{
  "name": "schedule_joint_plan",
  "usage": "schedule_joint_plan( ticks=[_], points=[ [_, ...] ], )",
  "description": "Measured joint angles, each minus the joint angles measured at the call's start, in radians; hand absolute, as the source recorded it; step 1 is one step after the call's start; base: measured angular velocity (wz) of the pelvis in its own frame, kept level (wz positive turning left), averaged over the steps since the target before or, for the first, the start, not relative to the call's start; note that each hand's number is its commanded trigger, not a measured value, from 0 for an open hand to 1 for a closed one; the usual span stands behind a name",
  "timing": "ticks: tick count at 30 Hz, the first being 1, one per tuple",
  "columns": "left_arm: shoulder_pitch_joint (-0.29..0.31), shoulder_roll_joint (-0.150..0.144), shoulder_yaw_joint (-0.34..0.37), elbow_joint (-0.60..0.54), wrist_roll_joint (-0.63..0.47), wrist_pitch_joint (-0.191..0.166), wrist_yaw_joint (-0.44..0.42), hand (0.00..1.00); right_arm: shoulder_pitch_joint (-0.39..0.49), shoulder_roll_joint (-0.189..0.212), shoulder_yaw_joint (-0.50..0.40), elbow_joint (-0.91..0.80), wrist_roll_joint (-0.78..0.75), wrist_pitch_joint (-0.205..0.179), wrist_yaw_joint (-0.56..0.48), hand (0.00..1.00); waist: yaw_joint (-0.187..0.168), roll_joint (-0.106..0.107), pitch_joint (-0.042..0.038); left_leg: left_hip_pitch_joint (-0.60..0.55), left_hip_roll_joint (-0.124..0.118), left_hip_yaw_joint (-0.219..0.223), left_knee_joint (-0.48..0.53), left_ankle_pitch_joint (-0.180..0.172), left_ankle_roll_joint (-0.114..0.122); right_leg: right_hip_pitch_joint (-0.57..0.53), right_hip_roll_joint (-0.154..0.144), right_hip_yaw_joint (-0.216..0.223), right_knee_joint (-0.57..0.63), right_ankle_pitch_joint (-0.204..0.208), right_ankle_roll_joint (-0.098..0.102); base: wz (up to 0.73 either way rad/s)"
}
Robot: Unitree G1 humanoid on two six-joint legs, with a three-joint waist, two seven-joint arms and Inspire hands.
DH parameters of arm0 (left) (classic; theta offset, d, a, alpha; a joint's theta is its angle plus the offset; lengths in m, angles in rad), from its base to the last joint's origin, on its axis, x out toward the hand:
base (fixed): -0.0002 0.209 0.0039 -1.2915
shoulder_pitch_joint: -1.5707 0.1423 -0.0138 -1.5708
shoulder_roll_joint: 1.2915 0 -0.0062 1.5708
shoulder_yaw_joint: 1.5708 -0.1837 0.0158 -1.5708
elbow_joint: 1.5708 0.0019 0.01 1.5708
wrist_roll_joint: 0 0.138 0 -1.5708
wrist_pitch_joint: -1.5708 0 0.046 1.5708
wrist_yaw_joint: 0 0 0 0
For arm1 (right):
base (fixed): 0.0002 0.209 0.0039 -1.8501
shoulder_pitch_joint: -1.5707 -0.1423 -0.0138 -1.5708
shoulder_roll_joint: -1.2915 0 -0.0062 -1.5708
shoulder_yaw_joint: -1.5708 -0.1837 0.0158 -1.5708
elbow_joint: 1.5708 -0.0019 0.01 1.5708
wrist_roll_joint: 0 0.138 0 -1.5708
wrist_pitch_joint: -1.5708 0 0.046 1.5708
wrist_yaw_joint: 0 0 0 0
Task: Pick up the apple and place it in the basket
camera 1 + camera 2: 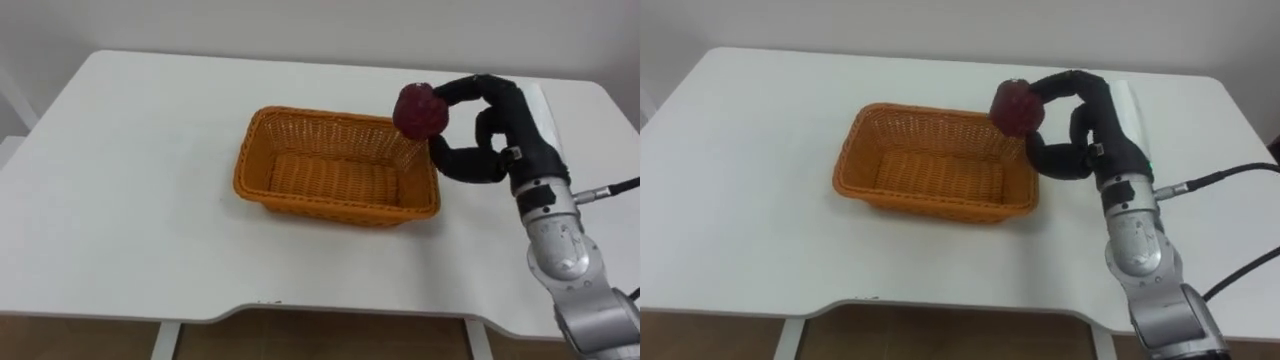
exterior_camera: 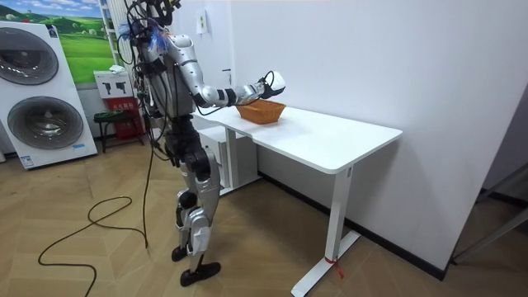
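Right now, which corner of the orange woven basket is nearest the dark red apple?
The far right corner; the right hand holds the apple there.

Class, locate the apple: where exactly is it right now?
In the left eye view the dark red apple is gripped in the right hand, raised by the far right corner of the orange basket on the white table.

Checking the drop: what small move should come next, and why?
Probably carry the right hand a little left before opening: the apple it pinches hangs over the right rim of the basket, not its middle, and might strike the rim.
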Motion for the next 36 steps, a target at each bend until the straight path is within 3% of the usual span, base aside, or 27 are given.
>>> schedule_joint_plan(
  ticks=[5, 6, 14, 19, 25, 36],
  points=[
    [-0.005, -0.001, -0.039, 0.010, 0.004, 0.000, -0.008, 0.00, 0.001, 0.000, 0.038, -0.029, -0.008, -0.006, 0.012, 1.00, -0.002, 0.002, -0.0061, 0.003, 0.000, -0.002, -0.007, 0.000, 0.000, 0.003, 0.001, 0.003, 0.000, 0.000, 0.000, 0.00],
    [-0.007, -0.001, -0.043, 0.010, 0.004, 0.000, -0.010, 0.00, 0.001, 0.000, 0.043, -0.029, -0.008, -0.006, 0.017, 0.00, -0.002, 0.003, -0.0061, 0.003, 0.000, -0.002, -0.007, 0.000, 0.000, 0.003, 0.001, 0.003, 0.000, 0.000, 0.000, 0.00],
    [-0.002, -0.002, -0.053, 0.009, 0.005, 0.009, -0.026, 0.00, 0.023, 0.001, 0.140, -0.089, -0.018, 0.001, 0.081, 0.00, 0.001, 0.012, -0.0055, 0.002, 0.000, -0.001, -0.007, 0.000, 0.000, 0.000, 0.001, 0.001, -0.002, 0.000, 0.000, 0.00],
    [0.000, -0.002, -0.053, 0.002, 0.005, 0.020, -0.026, 0.00, 0.026, 0.002, 0.152, -0.101, -0.018, 0.002, 0.112, 0.00, 0.002, 0.016, -0.0059, 0.001, 0.000, -0.002, -0.008, 0.000, 0.000, 0.000, 0.001, 0.000, -0.002, 0.000, 0.000, 0.00],
    [-0.001, -0.002, -0.053, 0.007, 0.005, 0.022, -0.024, 0.00, 0.050, 0.007, 0.152, -0.101, -0.018, 0.002, 0.123, 0.00, -0.004, 0.019, -0.0140, 0.003, -0.001, -0.004, -0.007, 0.000, 0.000, 0.005, 0.001, 0.001, -0.003, 0.000, 0.000, 0.00],
    [0.001, -0.004, -0.037, 0.008, 0.005, 0.002, -0.023, 0.00, 0.060, 0.006, 0.020, -0.095, 0.025, -0.010, 0.053, 0.00, -0.011, 0.009, -0.0070, 0.002, -0.001, -0.011, 0.009, 0.000, 0.000, 0.001, -0.004, 0.000, 0.000, 0.001, -0.001, 0.02]
  ],
)
